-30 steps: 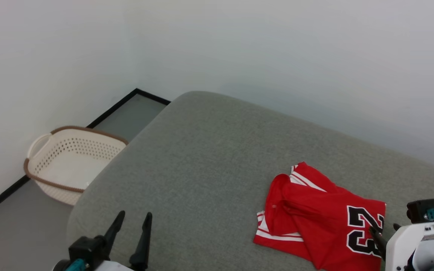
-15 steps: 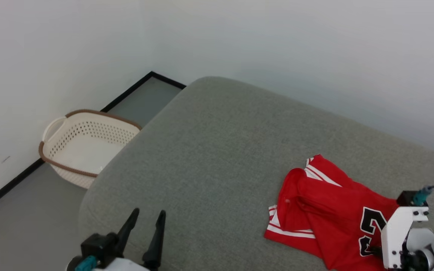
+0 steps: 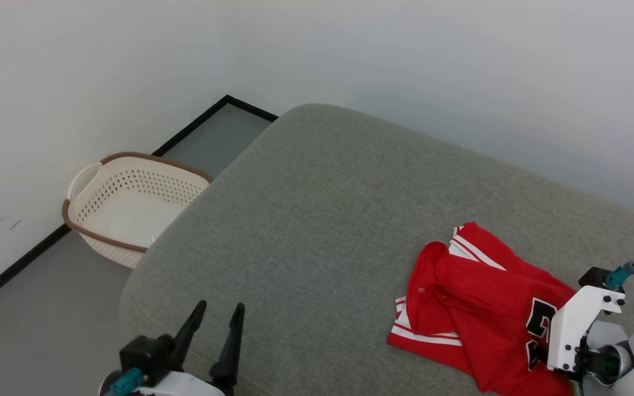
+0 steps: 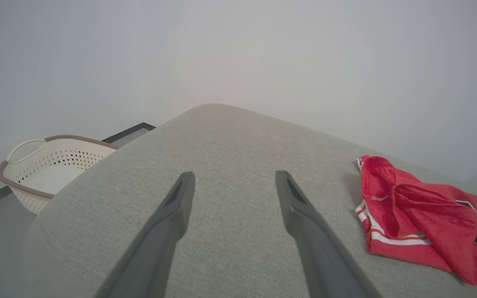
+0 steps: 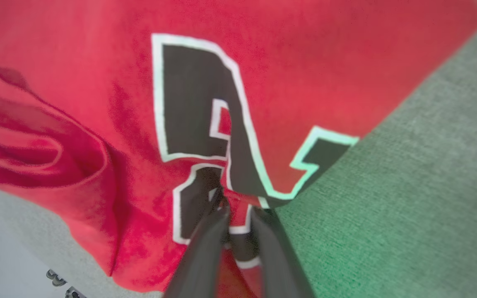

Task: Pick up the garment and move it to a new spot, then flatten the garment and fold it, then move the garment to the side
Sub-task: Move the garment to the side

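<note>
The garment (image 3: 476, 297) is a red shirt with white striped trim, lying crumpled at the right of the grey cushion (image 3: 322, 220). Its black, white-outlined number is partly covered by my right arm's white wrist (image 3: 581, 330). In the right wrist view my right gripper (image 5: 238, 209) is shut on a bunched fold of the garment (image 5: 284, 62) right at the number, near the cloth's edge. My left gripper (image 3: 219, 313) stands open over the cushion's near left part, holding nothing. The left wrist view shows my left gripper (image 4: 234, 178) with its fingers wide apart and the garment (image 4: 412, 219) far to its right.
A cream perforated laundry basket (image 3: 130, 203) with a brown rim stands on the grey floor left of the cushion, against the white wall; the basket (image 4: 44, 165) looks empty. The wall runs close behind the cushion. Bare cushion lies between the two grippers.
My right gripper has lowered onto the number and closed on a fold of the garment. The head camera has shifted, sliding the whole scene rightward. The left gripper stays open.
</note>
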`<state>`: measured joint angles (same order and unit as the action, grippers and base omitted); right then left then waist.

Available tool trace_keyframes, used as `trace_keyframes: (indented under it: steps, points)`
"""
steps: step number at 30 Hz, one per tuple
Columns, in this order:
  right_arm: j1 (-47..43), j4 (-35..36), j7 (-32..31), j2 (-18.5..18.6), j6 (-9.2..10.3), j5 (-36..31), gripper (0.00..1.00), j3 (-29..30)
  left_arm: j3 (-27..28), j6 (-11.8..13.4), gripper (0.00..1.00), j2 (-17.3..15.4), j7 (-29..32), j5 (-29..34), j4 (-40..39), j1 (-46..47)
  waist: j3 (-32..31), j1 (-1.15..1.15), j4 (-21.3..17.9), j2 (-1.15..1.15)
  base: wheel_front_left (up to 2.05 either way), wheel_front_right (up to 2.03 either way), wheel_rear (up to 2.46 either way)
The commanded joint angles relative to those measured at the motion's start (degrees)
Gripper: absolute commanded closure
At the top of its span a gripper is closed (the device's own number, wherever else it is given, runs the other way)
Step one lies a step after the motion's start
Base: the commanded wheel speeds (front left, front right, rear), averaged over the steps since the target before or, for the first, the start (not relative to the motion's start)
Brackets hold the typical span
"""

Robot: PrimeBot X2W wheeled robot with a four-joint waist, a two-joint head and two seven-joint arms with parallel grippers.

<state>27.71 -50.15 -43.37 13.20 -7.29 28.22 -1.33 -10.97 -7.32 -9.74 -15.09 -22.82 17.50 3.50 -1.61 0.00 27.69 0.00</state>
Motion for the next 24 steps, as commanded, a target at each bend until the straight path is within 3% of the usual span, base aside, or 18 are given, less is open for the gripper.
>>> trace_keyframes:
  steps: [1, 12, 24]
  points:
    - [-1.9, -1.0, -0.2, -0.7, -0.32, 0.3, 1.0, -0.3, 0.0, -0.2, 0.0, -0.3, 0.0, -0.5, 0.1, 0.5, -0.2, 0.0, -0.1, 0.0, 0.0, 0.0, 0.0]
    - [-0.1, 0.9, 6.7, 4.3, -0.14, -1.8, 1.0, 0.5, -2.1, -0.2, 0.0, -1.4, 0.0, -1.7, 1.2, 1.4, -1.8, 0.0, -1.0, 0.0, 0.0, 0.0, 0.0]
    - [1.6, 2.2, 8.7, 9.1, -0.14, -1.3, 1.0, -2.8, -2.8, -0.3, 0.0, -2.3, 0.0, -1.1, 2.5, 2.6, -3.3, 0.0, -4.5, 0.0, 0.0, 0.0, 0.0]
